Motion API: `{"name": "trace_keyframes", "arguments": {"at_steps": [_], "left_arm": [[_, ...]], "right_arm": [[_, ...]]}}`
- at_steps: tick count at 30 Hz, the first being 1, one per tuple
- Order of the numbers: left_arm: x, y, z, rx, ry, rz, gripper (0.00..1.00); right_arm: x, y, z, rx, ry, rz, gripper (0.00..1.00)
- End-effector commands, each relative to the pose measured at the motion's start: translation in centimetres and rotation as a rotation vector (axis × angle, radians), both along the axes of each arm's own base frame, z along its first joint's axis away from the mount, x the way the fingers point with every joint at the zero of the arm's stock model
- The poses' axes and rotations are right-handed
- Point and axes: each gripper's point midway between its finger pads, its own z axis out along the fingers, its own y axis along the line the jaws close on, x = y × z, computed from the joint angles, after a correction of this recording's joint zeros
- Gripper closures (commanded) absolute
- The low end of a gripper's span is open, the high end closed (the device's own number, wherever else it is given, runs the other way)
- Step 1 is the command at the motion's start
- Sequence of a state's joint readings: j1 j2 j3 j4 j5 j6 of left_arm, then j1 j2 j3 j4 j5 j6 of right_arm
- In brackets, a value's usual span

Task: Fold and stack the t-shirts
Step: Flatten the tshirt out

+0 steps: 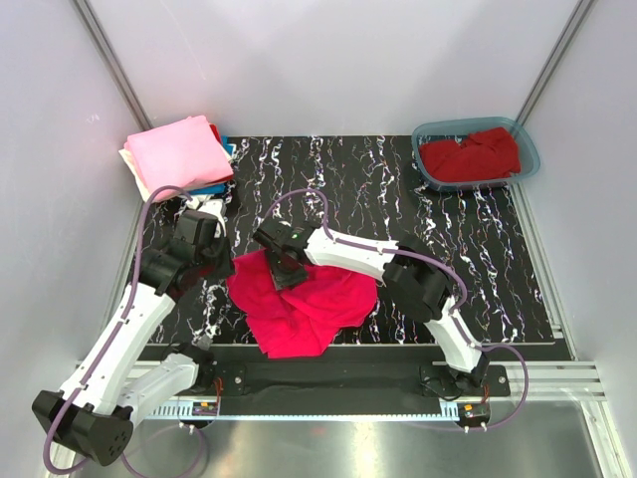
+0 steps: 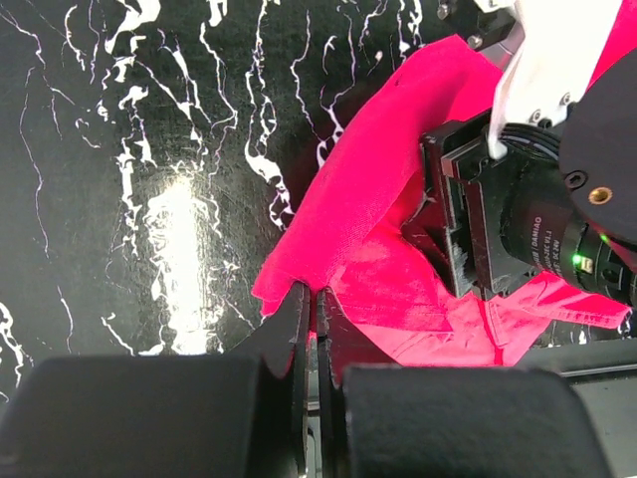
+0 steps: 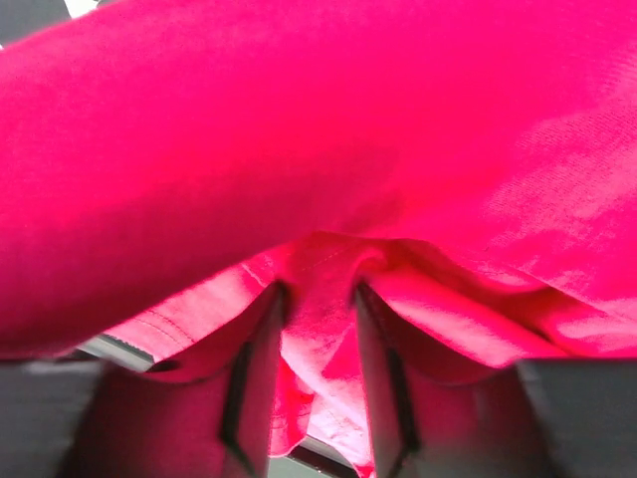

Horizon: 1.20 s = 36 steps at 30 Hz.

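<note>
Closing on a fold of the pinkish-red t-shirt (image 1: pixel 304 304) on the tabletop (image 1: pixel 468 259), the right gripper (image 3: pixel 317 329) is not yet clamping cloth; the left gripper (image 2: pixel 311 299) is closed on its edge, holding it up.

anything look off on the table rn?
Nothing damaged or spilled. The bright pinkish-red t-shirt lies crumpled mid-table, not flat, with the right hand pressed into its folds. The folded stack at the back left overhangs the mat's corner. A dark red shirt sits bunched in the teal tub.
</note>
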State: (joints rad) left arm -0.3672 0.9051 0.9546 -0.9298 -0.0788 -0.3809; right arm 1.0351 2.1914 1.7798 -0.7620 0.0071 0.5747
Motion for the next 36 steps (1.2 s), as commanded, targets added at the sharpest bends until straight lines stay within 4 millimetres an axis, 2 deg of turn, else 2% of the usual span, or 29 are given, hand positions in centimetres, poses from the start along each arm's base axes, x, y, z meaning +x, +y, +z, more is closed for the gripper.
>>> {"name": "trace_keyframes", "arguments": {"at_steps": [1,5,7,9,10,12,13,15,16,18,19,21,22,23,24,25,26,27,28,29,30,31,33,34,36], "left_arm": [[1.1,-0.2,0.7,-0.010,-0.051,-0.003,1.00],[1.2,-0.1,0.6,-0.005,-0.055,0.004,1.00],[1.2,0.0,0.5,-0.001,-0.055,0.011,1.00],[1.3,0.1,0.5,0.002,-0.056,0.019,1.00],[1.3,0.2,0.5,0.004,-0.059,0.021,1.00],[1.3,0.3,0.6,0.006,-0.061,0.026,1.00],[1.3,0.3,0.7,0.005,-0.064,0.027,1.00],[1.1,0.4,1.1,0.000,-0.074,0.032,1.00],[0.9,0.4,1.8,-0.010,-0.093,0.033,1.00],[0.7,0.5,3.6,-0.030,-0.129,0.036,1.00],[0.4,0.5,5.5,-0.051,-0.175,0.038,1.00],[0.1,0.6,8.0,-0.076,-0.233,0.035,1.00],[-0.1,0.7,9.3,-0.090,-0.265,0.034,1.00],[-0.4,0.8,11.7,-0.110,-0.316,0.035,1.00],[-0.6,0.8,12.9,-0.121,-0.344,0.035,1.00],[-1.0,1.0,14.0,-0.128,-0.362,0.035,1.00],[-1.3,1.1,15.2,-0.138,-0.386,0.035,1.00],[-1.7,1.3,17.6,-0.158,-0.440,0.034,1.00],[-2.2,1.5,18.5,-0.164,-0.458,0.033,1.00],[-2.5,1.5,19.6,-0.169,-0.486,0.024,1.00],[-3.2,1.7,21.8,-0.189,-0.545,0.013,1.00],[-3.8,1.6,23.1,-0.207,-0.585,-0.003,1.00],[-4.8,1.8,25.3,-0.215,-0.667,-0.037,1.00],[-5.9,2.1,27.2,-0.232,-0.741,-0.057,1.00],[-7.1,2.6,28.9,-0.219,-0.815,-0.078,1.00]], "right_arm": [[0.3,-0.2,0.8,-0.007,-0.036,0.000,0.66],[0.4,-0.4,1.4,-0.007,-0.051,0.004,0.83],[0.5,-0.5,1.7,-0.015,-0.057,0.005,0.97],[0.6,-1.1,2.1,-0.030,-0.071,-0.003,1.00],[0.6,-1.3,3.1,-0.022,-0.084,-0.009,1.00],[0.8,-2.7,3.9,-0.053,-0.115,-0.028,1.00],[0.7,-3.1,6.2,-0.023,-0.145,-0.038,1.00],[0.7,-4.9,7.7,-0.041,-0.183,-0.065,1.00],[0.6,-5.6,10.6,0.001,-0.220,-0.084,1.00],[0.5,-7.8,12.8,-0.009,-0.272,-0.117,1.00],[0.1,-9.4,15.8,0.025,-0.307,-0.141,1.00],[0.4,-11.5,19.1,0.043,-0.384,-0.190,1.00],[-0.1,-12.9,22.3,0.100,-0.429,-0.220,1.00],[0.0,-14.8,23.7,0.086,-0.476,-0.256,1.00],[-0.1,-15.9,25.9,0.116,-0.515,-0.283,1.00],[-0.8,-18.3,28.5,0.152,-0.554,-0.319,1.00],[-0.7,-20.1,30.4,0.163,-0.610,-0.368,1.00],[-1.0,-21.5,32.8,0.210,-0.652,-0.410,1.00],[-2.0,-24.1,35.5,0.289,-0.696,-0.462,1.00],[-2.2,-25.7,37.2,0.327,-0.744,-0.497,1.00],[-2.8,-26.9,38.6,0.375,-0.774,-0.507,1.00],[-4.0,-29.3,41.2,0.469,-0.838,-0.510,1.00],[-5.0,-31.5,42.8,0.526,-0.892,-0.508,1.00],[-6.0,-33.5,44.3,0.575,-0.950,-0.493,1.00],[-7.1,-34.9,45.2,0.624,-0.992,-0.467,1.00]]}}
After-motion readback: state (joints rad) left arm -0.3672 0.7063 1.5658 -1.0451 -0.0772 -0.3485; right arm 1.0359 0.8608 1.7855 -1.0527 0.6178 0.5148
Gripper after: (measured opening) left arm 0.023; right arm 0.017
